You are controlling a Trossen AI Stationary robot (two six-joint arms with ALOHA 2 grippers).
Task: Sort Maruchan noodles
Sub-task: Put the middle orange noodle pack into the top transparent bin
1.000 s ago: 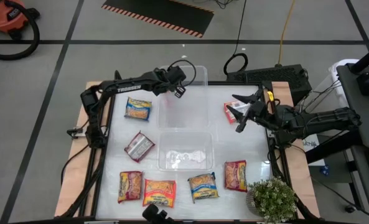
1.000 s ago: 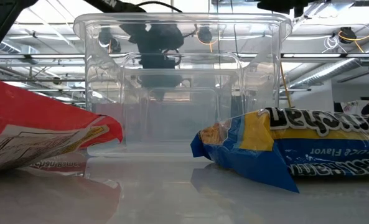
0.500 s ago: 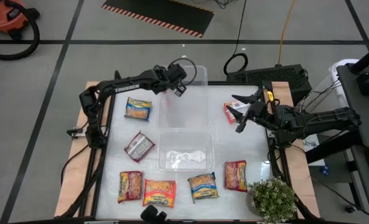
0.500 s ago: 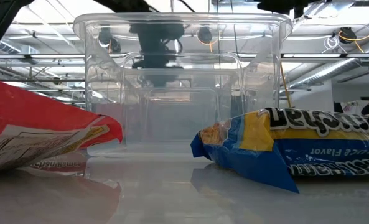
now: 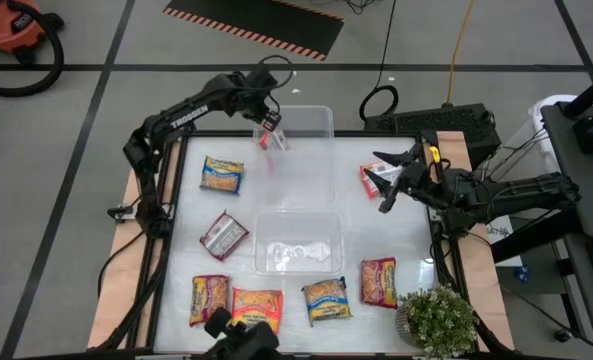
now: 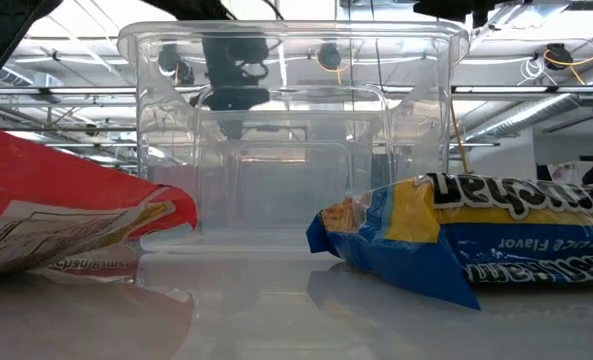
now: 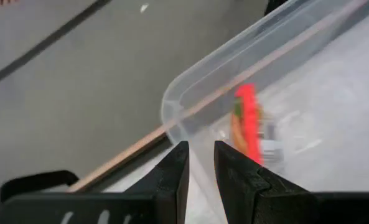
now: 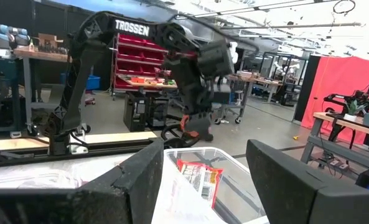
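A red-white Maruchan packet (image 8: 199,178) stands tilted on edge inside the far clear bin (image 5: 311,150), near its far left corner (image 7: 249,122). My left gripper (image 5: 266,118) hangs above that corner, open only by a narrow gap (image 7: 201,165), with nothing between its fingers. My right gripper (image 5: 381,185) hovers partly open over the table's right side, above another red-white packet (image 5: 372,178). More packets lie flat on the table: one at the left (image 5: 222,175), a silver-red one (image 5: 223,235), and several along the near edge (image 5: 326,300).
A second clear bin (image 5: 328,222) stands mid-table with nothing inside. A potted plant (image 5: 436,320) sits at the near right corner. In the low view, a red packet (image 6: 66,220) and a blue-yellow one (image 6: 476,235) lie in front of this bin (image 6: 286,60).
My left gripper has risen out of the far bin and gone toward the table's far left, ending above the bin's far left corner. My right arm has kept still.
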